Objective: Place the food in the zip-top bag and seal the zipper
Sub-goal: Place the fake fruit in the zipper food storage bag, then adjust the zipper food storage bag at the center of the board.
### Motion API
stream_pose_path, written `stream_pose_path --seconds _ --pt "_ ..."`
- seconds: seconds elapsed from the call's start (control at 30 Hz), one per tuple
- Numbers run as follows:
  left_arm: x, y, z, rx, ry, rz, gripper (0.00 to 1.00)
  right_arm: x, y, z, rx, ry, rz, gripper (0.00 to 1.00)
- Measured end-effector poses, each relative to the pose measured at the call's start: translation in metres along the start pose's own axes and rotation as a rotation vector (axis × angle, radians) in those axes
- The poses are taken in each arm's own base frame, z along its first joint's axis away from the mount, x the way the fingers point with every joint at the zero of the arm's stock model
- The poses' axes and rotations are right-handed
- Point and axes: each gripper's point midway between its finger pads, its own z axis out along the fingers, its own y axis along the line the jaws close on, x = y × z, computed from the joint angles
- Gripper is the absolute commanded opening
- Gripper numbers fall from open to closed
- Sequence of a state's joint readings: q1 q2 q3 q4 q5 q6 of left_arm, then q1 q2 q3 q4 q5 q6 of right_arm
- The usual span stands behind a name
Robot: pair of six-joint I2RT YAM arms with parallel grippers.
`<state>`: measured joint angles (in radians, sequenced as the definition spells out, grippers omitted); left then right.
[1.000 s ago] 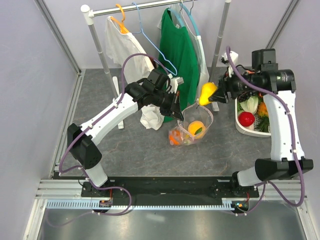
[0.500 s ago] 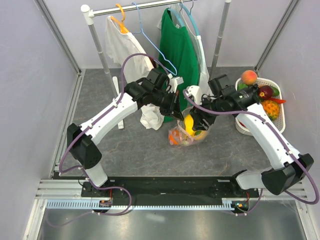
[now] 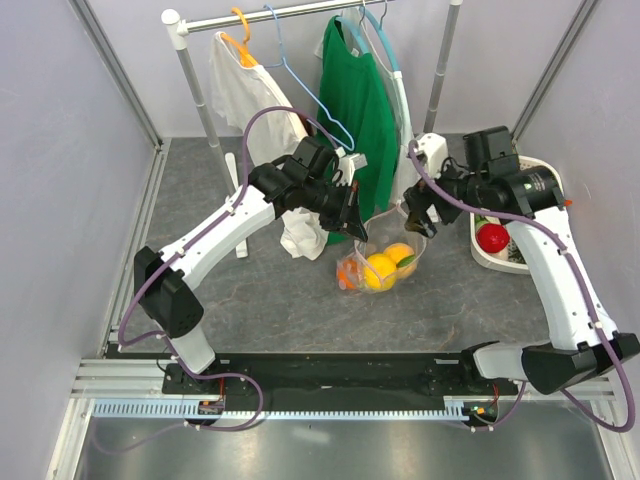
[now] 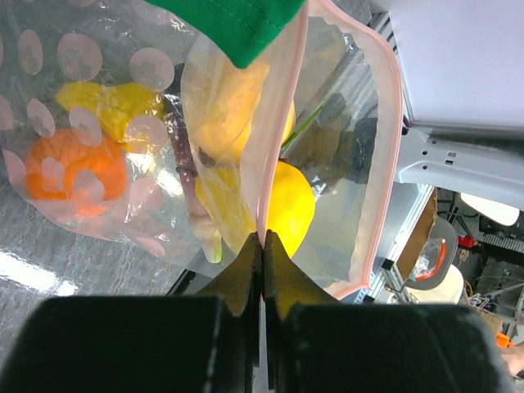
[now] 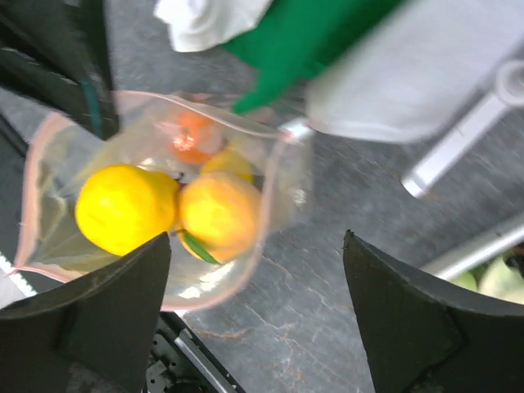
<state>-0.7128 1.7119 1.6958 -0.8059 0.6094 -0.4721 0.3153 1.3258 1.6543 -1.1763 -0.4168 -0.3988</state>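
Observation:
The zip-top bag [image 3: 388, 248] stands open on the grey table, clear with pink dots and a pink rim. My left gripper [image 3: 352, 226] is shut on the bag's pink zipper strip [image 4: 264, 164] and holds the mouth open; its tips [image 4: 263, 237] pinch the strip. Inside lie a yellow fruit [image 3: 379, 270], an orange fruit [image 3: 401, 254] and a smaller orange piece [image 3: 350, 276]. My right gripper [image 3: 413, 212] is open and empty just above the bag's far right rim. The right wrist view shows the yellow fruit [image 5: 123, 209] and the orange fruit [image 5: 219, 214] in the bag.
A white oval basket [image 3: 497, 260] at the right holds a red fruit [image 3: 492, 238] and other toy food. A clothes rail [image 3: 300, 14] behind carries a white garment [image 3: 250, 95] and a green garment [image 3: 355, 100] that hangs near the bag.
My right gripper brought a yellow fruit from the basket side to the bag, let it go inside, and has pulled back up and right, open. The left gripper has kept its hold.

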Motion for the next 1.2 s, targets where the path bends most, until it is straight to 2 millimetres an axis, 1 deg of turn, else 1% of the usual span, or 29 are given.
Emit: stream_pose_path --seconds 0.03,0.1,0.13,0.2,0.23,0.3,0.33,0.37,0.4,0.43,0.53,0.6,0.67,0.7,0.77,0.83,0.93,1.0,1.07,1.13,1.2 --pt "0.0 0.0 0.0 0.001 0.0 0.0 0.02 0.001 -0.006 -0.005 0.024 -0.005 0.022 0.83" --pt "0.0 0.0 0.0 0.002 0.001 0.0 0.02 0.007 -0.011 -0.011 0.048 0.006 0.052 0.79" --pt "0.0 0.0 0.0 0.002 0.001 0.0 0.02 0.01 -0.011 -0.012 0.051 0.017 0.062 0.72" --pt "0.0 0.0 0.0 0.002 0.001 0.001 0.02 0.019 -0.008 -0.011 0.043 0.044 0.078 0.63" --pt "0.0 0.0 0.0 0.002 0.001 0.001 0.02 0.026 -0.005 -0.009 0.034 0.066 0.09 0.52" --pt "0.0 -0.001 -0.001 0.003 0.0 0.001 0.02 0.041 -0.001 -0.003 0.014 0.116 0.123 0.41" --pt "0.0 -0.001 -0.001 0.003 -0.002 0.002 0.02 0.046 0.0 -0.002 0.007 0.133 0.125 0.3" --pt "0.0 -0.002 -0.002 0.005 -0.004 0.004 0.02 0.051 0.002 0.0 -0.004 0.153 0.135 0.22" --pt "0.0 -0.003 -0.004 0.006 -0.007 0.007 0.02 0.056 0.004 0.002 -0.014 0.169 0.144 0.09" --pt "0.0 -0.005 -0.005 0.008 -0.01 0.009 0.02 0.059 0.006 0.002 -0.024 0.18 0.149 0.0" --pt "-0.001 -0.011 -0.013 0.017 -0.027 0.023 0.02 0.06 0.016 0.002 -0.075 0.187 0.167 0.0" --pt "0.001 -0.018 -0.018 0.024 -0.035 0.038 0.02 0.054 0.022 -0.001 -0.106 0.168 0.17 0.0" --pt "0.004 -0.026 -0.025 0.027 -0.039 0.062 0.03 0.044 0.026 -0.007 -0.119 0.135 0.164 0.0" --pt "0.006 -0.032 -0.029 0.03 -0.04 0.08 0.05 0.036 0.028 -0.012 -0.125 0.109 0.16 0.0" --pt "0.007 -0.047 -0.038 0.037 -0.048 0.131 0.08 0.017 0.03 -0.024 -0.123 0.045 0.146 0.0" --pt "0.007 -0.061 -0.049 0.045 -0.069 0.182 0.08 0.0 0.034 -0.038 -0.121 -0.023 0.13 0.0" --pt "0.006 -0.079 -0.069 0.046 -0.109 0.251 0.09 -0.012 0.042 -0.056 -0.122 -0.09 0.107 0.0" --pt "0.003 -0.081 -0.079 0.028 -0.131 0.282 0.09 -0.013 0.044 -0.059 -0.125 -0.101 0.106 0.0" --pt "0.004 -0.076 -0.083 -0.005 -0.134 0.298 0.07 -0.011 0.044 -0.057 -0.13 -0.095 0.114 0.0" --pt "0.007 -0.067 -0.079 -0.036 -0.113 0.295 0.06 -0.006 0.041 -0.047 -0.137 -0.069 0.135 0.0" --pt "0.011 -0.055 -0.069 -0.064 -0.073 0.276 0.05 0.003 0.036 -0.031 -0.15 -0.02 0.168 0.0"
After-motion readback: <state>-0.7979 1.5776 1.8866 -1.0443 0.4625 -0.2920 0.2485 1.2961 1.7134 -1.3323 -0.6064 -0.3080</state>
